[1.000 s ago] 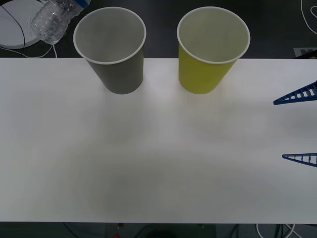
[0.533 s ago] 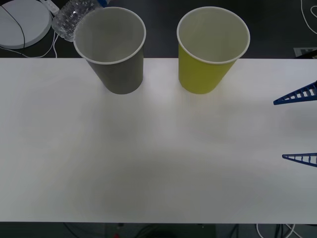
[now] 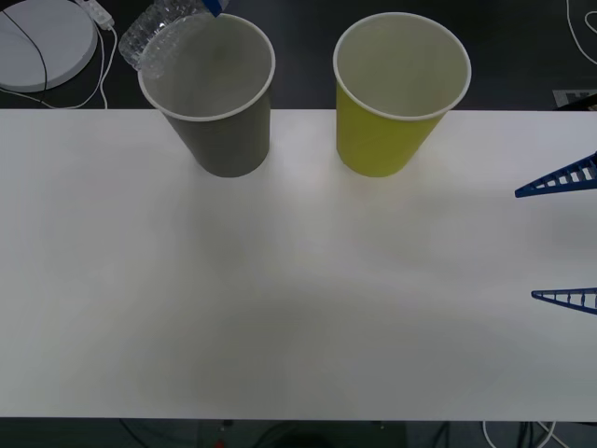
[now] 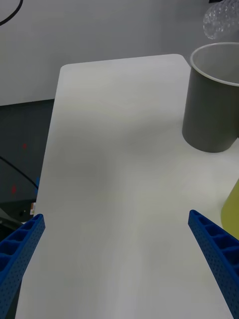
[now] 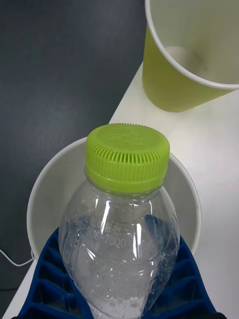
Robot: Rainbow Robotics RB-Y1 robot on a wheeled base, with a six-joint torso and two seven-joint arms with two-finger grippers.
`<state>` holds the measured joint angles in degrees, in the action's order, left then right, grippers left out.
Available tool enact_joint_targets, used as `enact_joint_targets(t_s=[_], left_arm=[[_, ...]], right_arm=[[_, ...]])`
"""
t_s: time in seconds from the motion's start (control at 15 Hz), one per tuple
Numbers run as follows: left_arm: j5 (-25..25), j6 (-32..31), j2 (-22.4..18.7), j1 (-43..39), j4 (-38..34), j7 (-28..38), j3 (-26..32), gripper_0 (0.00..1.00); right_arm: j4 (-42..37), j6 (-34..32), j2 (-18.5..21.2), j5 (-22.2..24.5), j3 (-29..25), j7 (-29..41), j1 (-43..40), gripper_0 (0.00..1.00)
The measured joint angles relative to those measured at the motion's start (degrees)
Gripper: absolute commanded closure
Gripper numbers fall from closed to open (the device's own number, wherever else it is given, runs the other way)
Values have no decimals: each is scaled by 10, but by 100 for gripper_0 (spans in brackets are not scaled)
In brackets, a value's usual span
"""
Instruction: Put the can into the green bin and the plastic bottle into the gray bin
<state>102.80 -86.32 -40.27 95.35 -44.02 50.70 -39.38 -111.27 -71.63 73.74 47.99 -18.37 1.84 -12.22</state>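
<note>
The plastic bottle (image 5: 119,239), clear with a lime-green cap (image 5: 127,157), sits between the blue fingers of my left gripper (image 5: 118,281), which is shut on it. It hangs tilted over the far-left rim of the gray bin (image 3: 207,93); the bottle (image 3: 154,37) overlaps that rim. The green bin (image 3: 401,93) stands upright to the gray bin's right, and its inside (image 5: 199,35) looks bare. My right gripper (image 3: 564,236) hovers open at the table's right edge, nothing between its fingers (image 4: 214,244). The can is out of view.
Both bins stand at the far edge of the white table (image 3: 298,299). Behind the table at the far left lies a white disc (image 3: 42,42) with a cable. The dark floor lies beyond the table's edges.
The bottle has travelled to the right in my left gripper, from beside the white disc to over the gray bin's rim. The right arm has stayed still.
</note>
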Motion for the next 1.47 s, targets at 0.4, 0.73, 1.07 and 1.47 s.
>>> enact_joint_targets(t_s=[0.4,0.73,1.07,1.47], left_arm=[[0,0,1,0,0,-3,0,0],[0,-1,1,-1,1,-4,0,0],[1,-1,-1,-1,1,-4,0,0],[-11,-10,-16,-1,-1,-11,0,0]], right_arm=[[0,0,0,0,0,0,0,0],[0,0,0,0,0,0,0,0],[0,0,0,0,0,0,0,0],[0,0,0,0,0,0,0,0]])
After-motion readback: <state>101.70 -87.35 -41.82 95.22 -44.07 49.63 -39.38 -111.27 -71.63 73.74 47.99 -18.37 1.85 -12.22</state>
